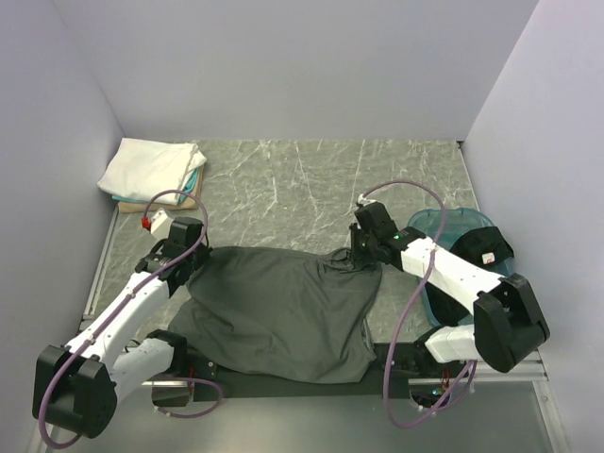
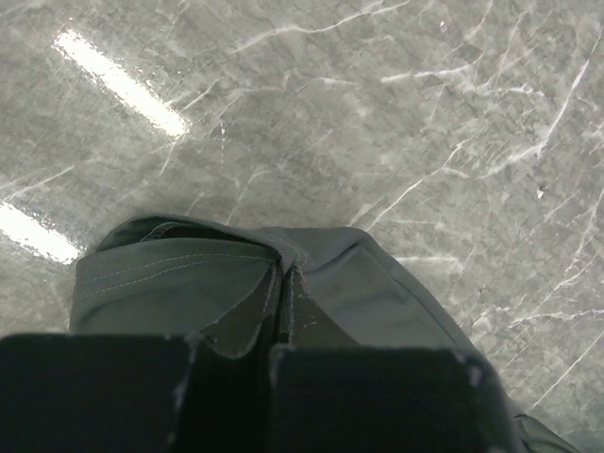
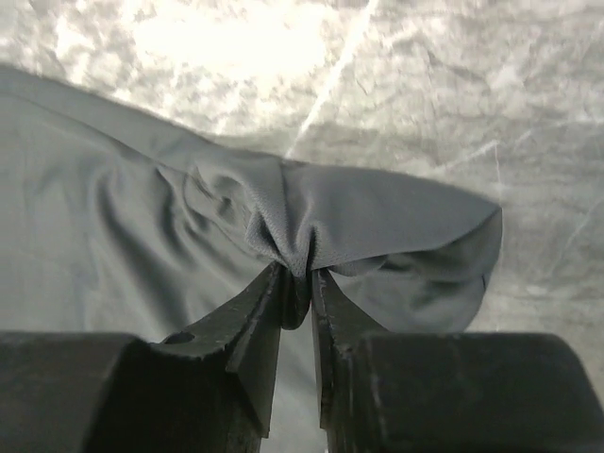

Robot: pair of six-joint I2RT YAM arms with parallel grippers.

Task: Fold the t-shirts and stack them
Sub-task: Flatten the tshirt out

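Charcoal t-shirt [image 1: 283, 307] lies spread at the table's [image 1: 302, 179] near edge. Wrist cams show my left pincer [image 2: 283, 288] clenched on its hem and my right pincer [image 3: 300, 283] nipping a puckered fold; only the overhead catches the folded white tee [image 1: 146, 165] far-left.

The t-shirt [image 1: 283, 307] between the black left tool [image 2: 283, 283] and black right tool [image 3: 297, 278] was plain charcoal-grey with paler stitching. The worktop [image 1: 302, 184] beyond them was grey marble, veined white. Well past the left tool a white t-shirt [image 1: 146, 165] lay over a teal one [image 1: 194, 180]. Beside the right tool stood a teal bin [image 1: 448, 220].
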